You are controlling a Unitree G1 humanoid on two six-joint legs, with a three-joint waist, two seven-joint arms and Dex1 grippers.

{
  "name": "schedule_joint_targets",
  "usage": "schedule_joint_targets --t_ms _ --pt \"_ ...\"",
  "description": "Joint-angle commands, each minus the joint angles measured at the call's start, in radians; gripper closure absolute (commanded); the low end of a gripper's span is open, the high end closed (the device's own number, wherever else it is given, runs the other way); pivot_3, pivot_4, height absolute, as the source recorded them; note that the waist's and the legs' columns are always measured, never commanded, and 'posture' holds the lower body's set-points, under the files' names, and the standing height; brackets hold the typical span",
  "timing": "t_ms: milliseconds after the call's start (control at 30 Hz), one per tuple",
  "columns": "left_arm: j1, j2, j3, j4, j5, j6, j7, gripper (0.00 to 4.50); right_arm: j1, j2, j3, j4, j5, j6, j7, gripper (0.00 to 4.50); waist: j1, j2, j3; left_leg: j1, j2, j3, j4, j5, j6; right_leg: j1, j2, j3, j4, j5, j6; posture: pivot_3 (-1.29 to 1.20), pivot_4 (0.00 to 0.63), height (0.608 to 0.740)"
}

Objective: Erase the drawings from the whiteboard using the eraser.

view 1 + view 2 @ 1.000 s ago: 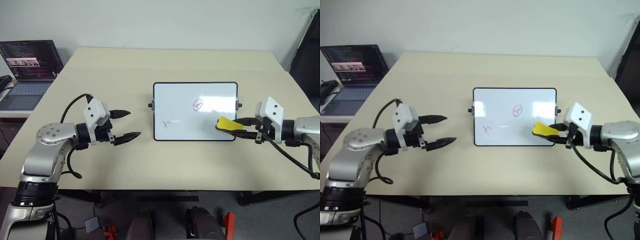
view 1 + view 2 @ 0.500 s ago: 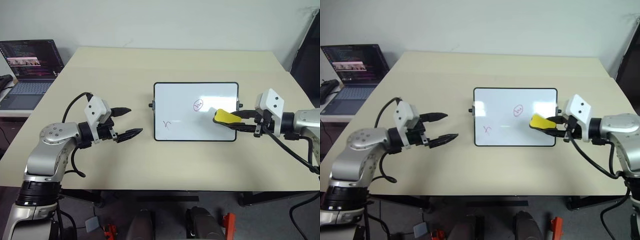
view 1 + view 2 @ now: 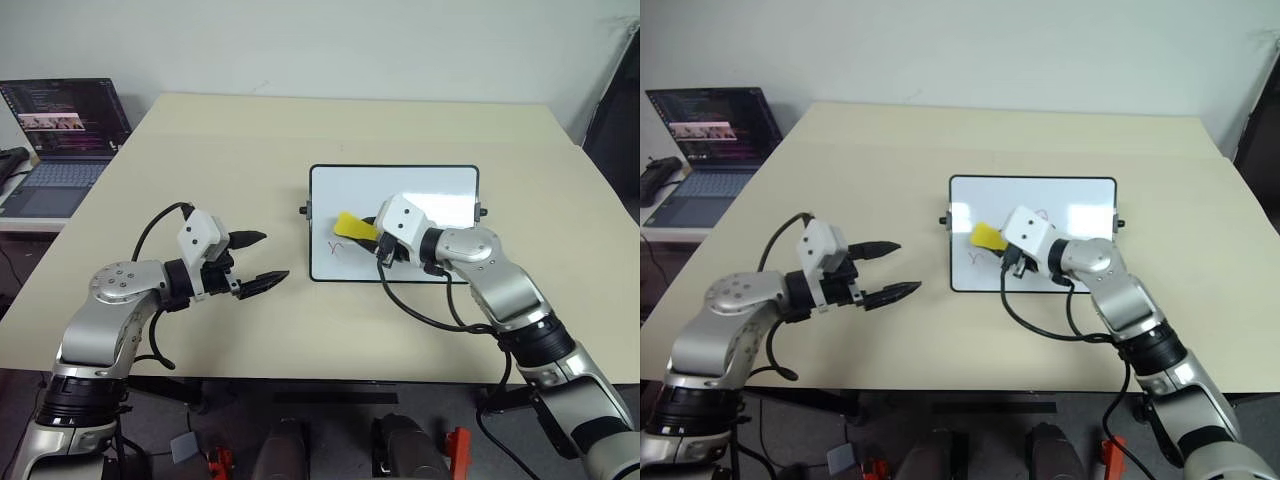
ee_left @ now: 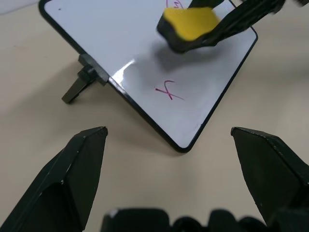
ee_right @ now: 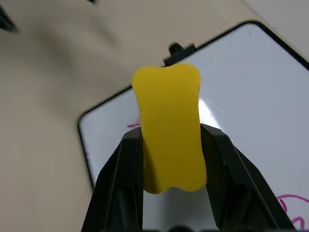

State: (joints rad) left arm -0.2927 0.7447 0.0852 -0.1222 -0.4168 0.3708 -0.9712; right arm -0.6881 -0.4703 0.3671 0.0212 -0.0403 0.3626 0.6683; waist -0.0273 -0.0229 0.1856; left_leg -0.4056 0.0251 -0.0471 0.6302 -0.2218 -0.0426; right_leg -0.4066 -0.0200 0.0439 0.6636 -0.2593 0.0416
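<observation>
Holding the eraser (image 3: 355, 225) clamped between its two black fingers, the right gripper (image 3: 372, 236) hangs over the left half of the whiteboard (image 3: 440, 180), which is propped at an angle on the counter (image 3: 250, 140). The yellow block sticks out past the fingertips, just above the small red mark (image 4: 168, 90) near the board's lower left corner; whether its black base touches the surface I cannot tell. A second red drawing (image 5: 294, 205) sits behind the fingers, toward the wrist, and looks uncleaned.

The board rests loose, so a sideways wipe with too much pressure could probably push it across the counter instead of cleaning it, and the left gripper (image 3: 258, 259), its fingers spread wide and empty just off the board's left edge, is not bracing it. The eraser is pinched by its sides, so dragging it flat could twist it out of the grip. A stroke aimed too high would skip the mark below the tips.

A second ago the eraser was at the board's right edge; it has since swept across to the left side, passing the circled squiggle. The left arm has barely shifted.
</observation>
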Motion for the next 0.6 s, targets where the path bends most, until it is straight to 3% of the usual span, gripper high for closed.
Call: schedule_joint_targets --t_ms 33,367,600 --pt "0.022 0.013 0.04 -0.055 -0.018 0.007 0.009 0.0 -0.01 -0.011 -0.012 0.057 -0.071 -0.074 -0.041 3.19 0.001 0.0 0.0 0.0 0.0 0.0 0.0 0.0 0.0 0.0 0.0 0.0 0.0 0.0 0.0 0.0 0.15 0.74" --pt "0.017 0.003 0.041 -0.059 -0.019 0.017 0.025 0.0 0.027 0.147 0.134 0.115 -0.198 0.015 -0.053 3.19 -0.02 -0.001 -0.001 0.006 0.002 0.0 0.0 0.0 0.0 0.002 0.003 0.0 0.007 -0.001 -0.003 0.0 0.15 0.74" --pt "0.007 0.006 0.042 -0.054 -0.023 0.019 0.022 0.0 0.098 0.108 0.189 0.105 -0.251 0.011 0.009 3.19 -0.018 -0.003 -0.002 0.01 0.002 -0.002 0.001 0.0 -0.001 0.002 0.003 0.0 0.016 -0.006 -0.003 0.0 0.15 0.74"
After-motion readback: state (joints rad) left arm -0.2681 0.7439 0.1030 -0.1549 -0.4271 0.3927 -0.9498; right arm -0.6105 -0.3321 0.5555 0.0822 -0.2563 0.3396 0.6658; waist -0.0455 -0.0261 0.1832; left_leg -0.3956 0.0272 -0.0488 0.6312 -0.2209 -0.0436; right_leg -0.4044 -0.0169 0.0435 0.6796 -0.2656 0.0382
